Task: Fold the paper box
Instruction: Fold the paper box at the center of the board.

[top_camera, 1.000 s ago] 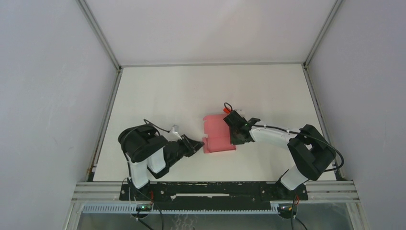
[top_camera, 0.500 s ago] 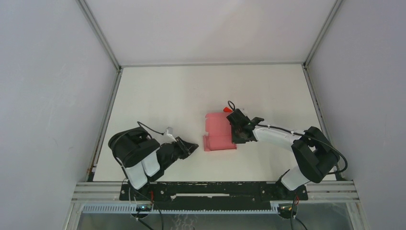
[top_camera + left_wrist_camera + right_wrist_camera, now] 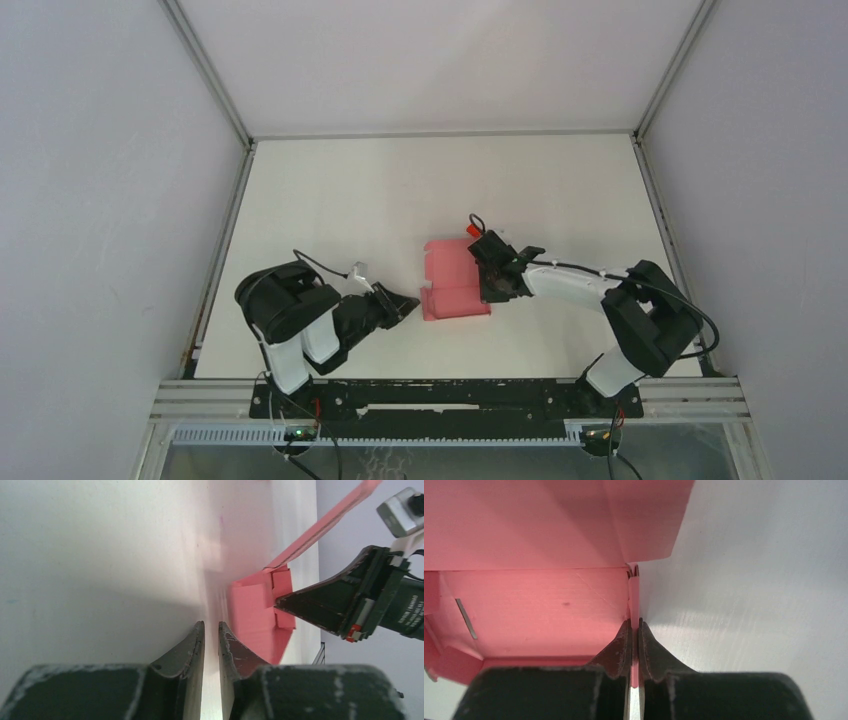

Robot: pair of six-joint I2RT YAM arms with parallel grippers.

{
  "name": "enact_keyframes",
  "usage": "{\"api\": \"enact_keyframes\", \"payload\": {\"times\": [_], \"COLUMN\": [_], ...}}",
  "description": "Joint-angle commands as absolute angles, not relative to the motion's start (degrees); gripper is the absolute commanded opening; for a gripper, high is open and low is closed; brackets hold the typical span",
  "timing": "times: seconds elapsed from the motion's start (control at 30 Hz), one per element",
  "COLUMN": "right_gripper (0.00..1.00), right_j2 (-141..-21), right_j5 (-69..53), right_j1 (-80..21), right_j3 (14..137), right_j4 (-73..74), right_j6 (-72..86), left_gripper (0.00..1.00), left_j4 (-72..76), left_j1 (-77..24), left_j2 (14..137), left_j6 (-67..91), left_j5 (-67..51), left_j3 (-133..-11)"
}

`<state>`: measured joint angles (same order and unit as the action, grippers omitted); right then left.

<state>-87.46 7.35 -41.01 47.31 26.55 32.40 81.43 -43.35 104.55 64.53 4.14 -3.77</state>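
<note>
Pinching paper box (image 3: 450,270) wall, right gripper (image 3: 634,624) may tear it if pulled; left gripper (image 3: 210,625), 8 o'clock, barely parted, empty.

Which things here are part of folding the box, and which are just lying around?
In the job: paper box, right gripper clamped on its wall, left gripper empty near it.
Just there: small red piece by the right wrist.

From my right wrist the paper box (image 3: 539,605) ran off the top and left edges, and my right gripper (image 3: 634,626) covered the near end of the wall (image 3: 634,592) it pinched. From my left wrist its raised flap (image 3: 325,524) left the top edge. From above, a red speck (image 3: 474,229) was too small to identify.
</note>
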Motion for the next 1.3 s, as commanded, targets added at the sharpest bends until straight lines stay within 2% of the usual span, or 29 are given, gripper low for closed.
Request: {"api": "enact_keyframes", "payload": {"times": [0.0, 0.57, 1.27], "right_gripper": [0.0, 0.0, 0.0], "right_j2": [-91.1, -97.46, -98.52], "right_j5": [11.32, 17.31, 18.54], "right_j1": [-43.27, -47.4, -47.9], "right_j3": [50.97, 56.55, 57.04], "right_j4": [27.36, 32.69, 33.75], "right_j6": [32.7, 32.96, 32.96], "left_gripper": [0.21, 0.19, 0.19], "left_j4": [80.11, 79.52, 79.09], "left_j1": [-43.07, -43.12, -43.11], "left_j2": [103.01, 100.84, 97.27], "left_j6": [63.55, 63.8, 63.9], "left_j5": [3.5, 3.12, 2.45], "left_j3": [-3.3, -3.55, -2.94]}}
